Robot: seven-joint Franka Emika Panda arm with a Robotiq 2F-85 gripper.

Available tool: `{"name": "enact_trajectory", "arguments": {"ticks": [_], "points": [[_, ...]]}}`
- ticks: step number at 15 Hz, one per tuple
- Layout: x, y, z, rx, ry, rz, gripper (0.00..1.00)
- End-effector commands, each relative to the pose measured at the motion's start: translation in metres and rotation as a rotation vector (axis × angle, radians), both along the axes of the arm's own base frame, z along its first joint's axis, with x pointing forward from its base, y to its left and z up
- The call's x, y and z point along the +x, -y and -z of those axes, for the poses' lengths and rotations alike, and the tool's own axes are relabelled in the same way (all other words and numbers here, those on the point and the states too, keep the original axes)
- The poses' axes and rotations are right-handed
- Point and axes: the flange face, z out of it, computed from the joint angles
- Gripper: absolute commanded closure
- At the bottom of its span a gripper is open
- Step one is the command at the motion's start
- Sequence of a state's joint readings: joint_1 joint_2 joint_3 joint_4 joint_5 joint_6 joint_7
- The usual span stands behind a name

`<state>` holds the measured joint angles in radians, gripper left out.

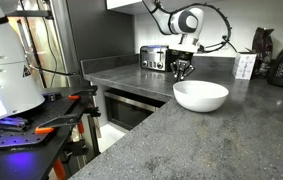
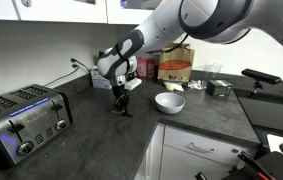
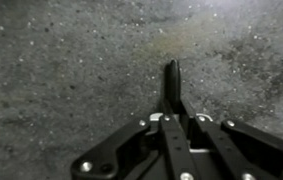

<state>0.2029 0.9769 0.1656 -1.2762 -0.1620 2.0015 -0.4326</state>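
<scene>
Both fingers of the tool (image 3: 171, 72) are closed on a thin black object, pointing down at the grey speckled worktop (image 3: 61, 60); the pictures do not show whether the tips touch it. Nearest to the tool stands a white bowl (image 1: 200, 95), apart from it, at about 5 o'clock in an exterior view and at about 3 o'clock in an exterior view (image 2: 169, 102). Farther out on the same worktop sits a silver toaster (image 1: 153, 57), at 10 o'clock from the tool, seen at 8 o'clock in an exterior view (image 2: 21, 120).
</scene>
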Motion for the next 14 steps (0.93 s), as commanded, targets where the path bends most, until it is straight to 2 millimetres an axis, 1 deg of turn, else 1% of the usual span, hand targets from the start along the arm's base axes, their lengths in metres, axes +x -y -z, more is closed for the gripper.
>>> {"name": "enact_trajectory", "arguments": {"ticks": [1,2,4,5,6,8,9,10,14], "points": [[-0.002,-0.005,0.003,-0.032,0.004,0.038,0.60],[-0.002,-0.004,-0.001,-0.023,0.003,0.039,0.60],[-0.006,-0.005,-0.014,-0.001,0.008,0.038,0.46],[-0.009,-0.005,-0.024,0.008,0.005,0.036,0.40],[-0.011,-0.004,-0.035,0.012,0.019,0.048,0.31],[-0.019,0.001,-0.065,0.016,0.025,0.050,0.15],[-0.024,0.005,-0.083,0.023,0.045,0.051,0.09],[-0.031,0.009,-0.102,0.038,0.048,0.051,0.00],[-0.064,0.028,-0.173,0.093,0.105,0.075,0.00]]}}
